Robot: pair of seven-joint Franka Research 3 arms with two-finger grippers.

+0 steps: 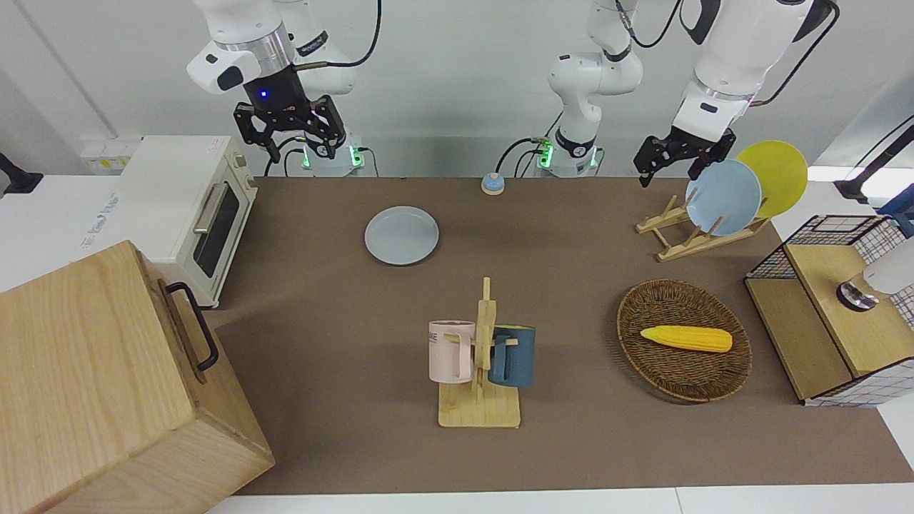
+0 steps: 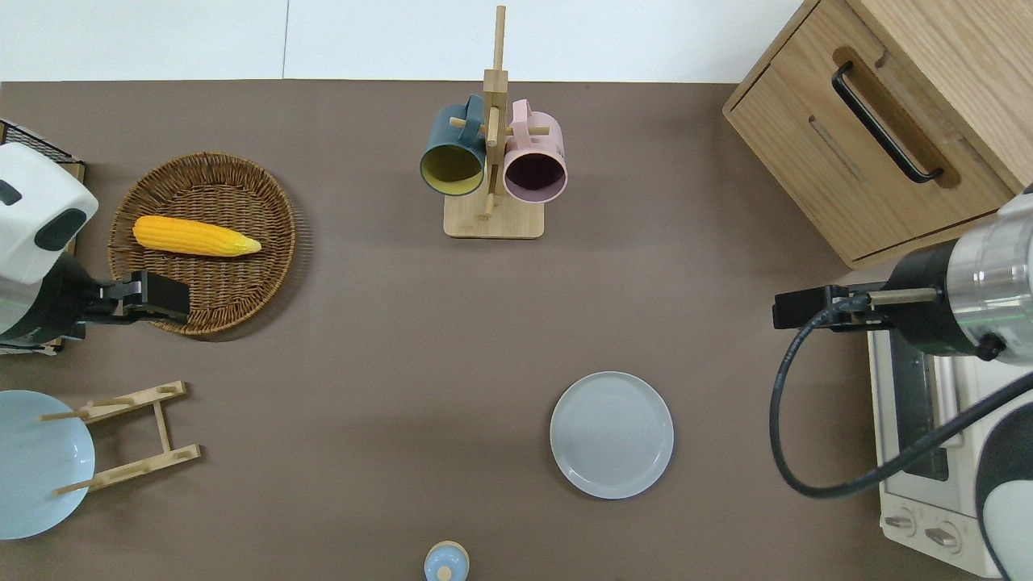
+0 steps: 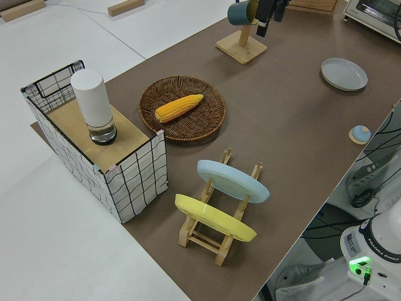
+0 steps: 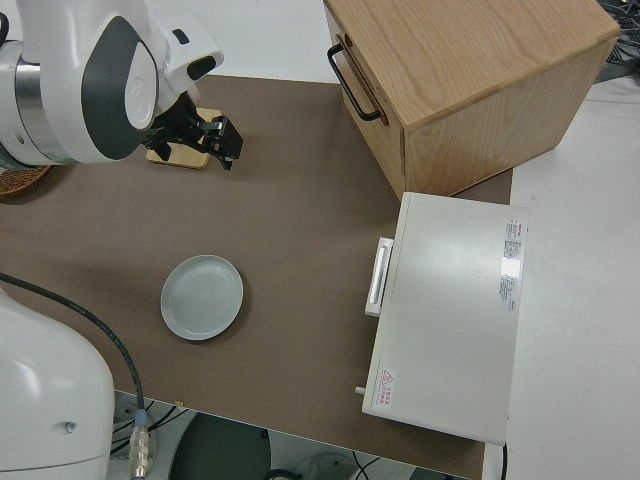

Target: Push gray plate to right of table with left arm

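Note:
The gray plate (image 1: 401,235) lies flat on the brown table (image 1: 571,442), near the robots' edge; it also shows in the overhead view (image 2: 611,434), the left side view (image 3: 344,73) and the right side view (image 4: 202,296). My left gripper (image 1: 670,177) is open, empty and up in the air. In the overhead view it (image 2: 171,294) hangs over the robot-side rim of the wicker basket (image 2: 242,307). The plate lies well away from it, toward the right arm's end of the table. My right gripper (image 1: 289,135) is open and parked.
A mug rack (image 2: 492,218) with two mugs stands farther from the robots than the plate. Corn (image 2: 194,236) lies in the basket. A dish rack (image 1: 685,239) holds a sky-blue plate (image 1: 722,196) and a yellow plate (image 1: 782,171). A toaster oven (image 1: 178,207), a wooden cabinet (image 1: 107,385), a wire crate (image 1: 835,307) and a small blue knob (image 1: 492,183) are also here.

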